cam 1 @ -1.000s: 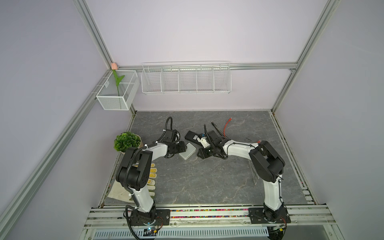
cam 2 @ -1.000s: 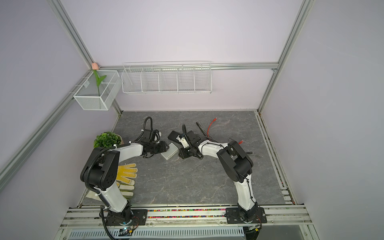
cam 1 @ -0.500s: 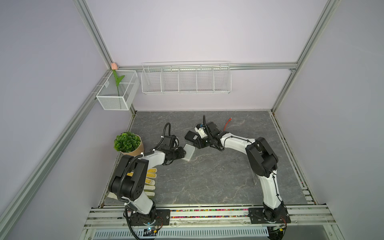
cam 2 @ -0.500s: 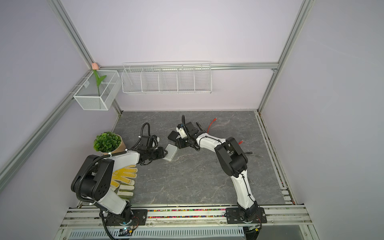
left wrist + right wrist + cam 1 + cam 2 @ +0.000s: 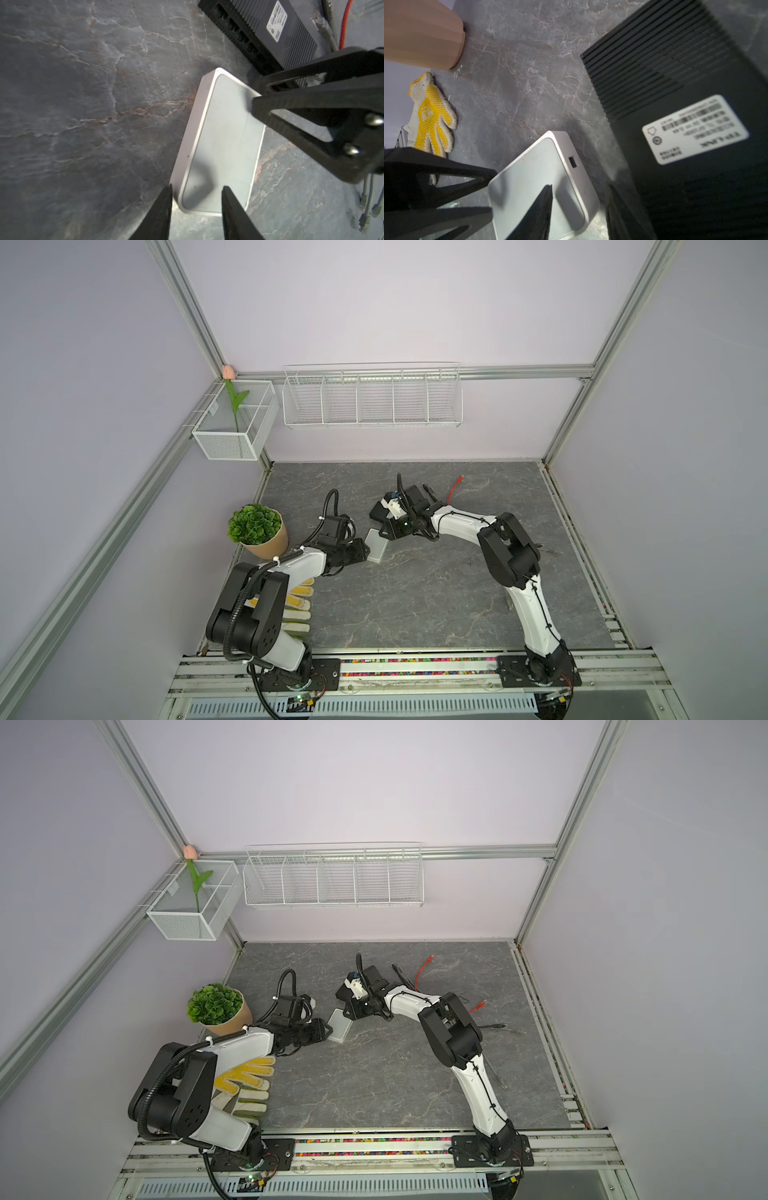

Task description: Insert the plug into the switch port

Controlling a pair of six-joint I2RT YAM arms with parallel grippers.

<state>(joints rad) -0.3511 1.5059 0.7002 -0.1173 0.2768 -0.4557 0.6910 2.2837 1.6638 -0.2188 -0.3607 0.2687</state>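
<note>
A black switch [image 5: 291, 35] with a row of ports [image 5: 239, 31] lies top down, label [image 5: 695, 128] up, seen in both top views [image 5: 377, 512] [image 5: 341, 992]. Beside it lies a flat white box [image 5: 376, 546] [image 5: 224, 141] with one small port [image 5: 572, 161] in its side. My left gripper [image 5: 196, 189] [image 5: 365, 549] is open astride one corner of the box. My right gripper [image 5: 579, 193] [image 5: 384, 531] is open over the opposite end, one finger above the box, the other between box and switch. Grey cable plugs [image 5: 365, 220] and a red cable [image 5: 455, 485] lie loose, held by neither.
A potted plant [image 5: 257, 531] stands at the left, with a yellow-and-white glove [image 5: 245, 1077] in front of it beside the left arm. A white mesh box [image 5: 232, 427] hangs on the left wall and a wire rack [image 5: 372, 396] on the back wall. Another red cable end [image 5: 478, 1006] lies right of the right arm.
The left arm's elbow has swung toward the front while its gripper stays at the white box. The right gripper went back over the black switch, then came forward to the box.
</note>
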